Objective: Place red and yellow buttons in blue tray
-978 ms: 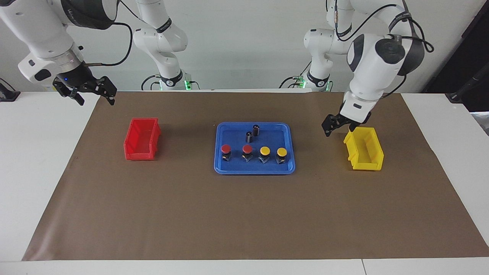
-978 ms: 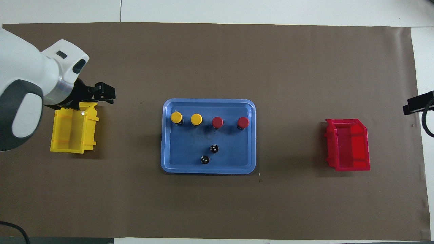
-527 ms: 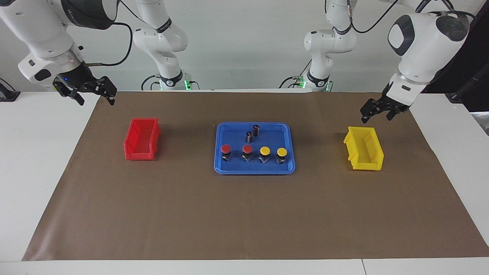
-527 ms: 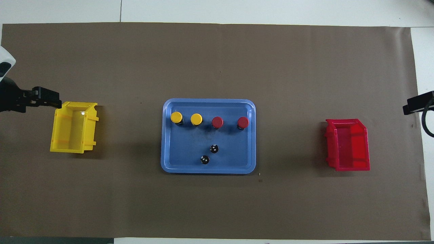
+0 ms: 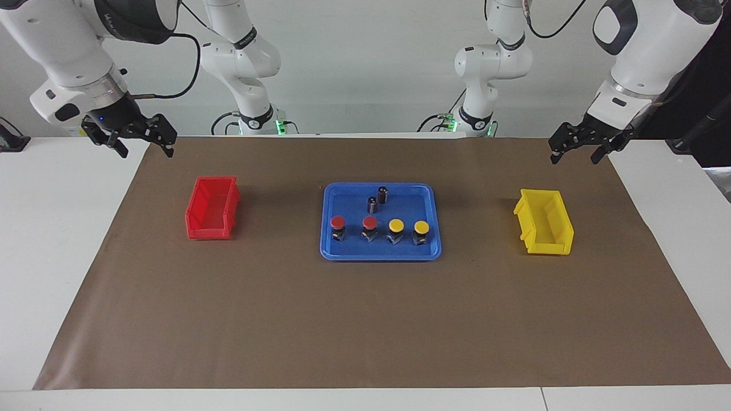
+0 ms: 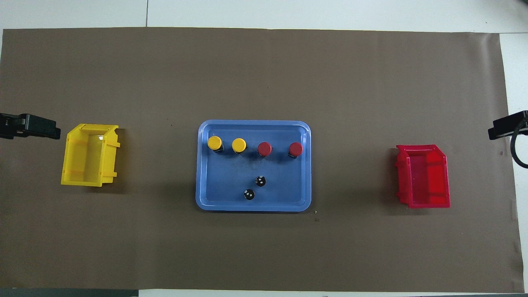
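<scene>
The blue tray (image 5: 380, 255) (image 6: 253, 207) lies in the middle of the brown mat. In it stand two red buttons (image 5: 338, 222) (image 6: 295, 148) and two yellow buttons (image 5: 421, 227) (image 6: 214, 142), all in one row along the tray's side farther from the robots. My left gripper (image 5: 574, 155) (image 6: 51, 133) hangs open and empty over the mat's edge by the yellow bin. My right gripper (image 5: 145, 149) (image 6: 501, 128) hangs open and empty over the mat's edge at the right arm's end, where that arm waits.
Two dark capless cylinders (image 5: 382, 194) (image 6: 260, 180) stand in the tray nearer to the robots than the buttons. An empty yellow bin (image 5: 543, 222) (image 6: 88, 155) sits toward the left arm's end, an empty red bin (image 5: 212, 208) (image 6: 424, 176) toward the right arm's end.
My left gripper has risen and pulled away from the yellow bin toward its own end of the table. The right gripper, tray and buttons stay put.
</scene>
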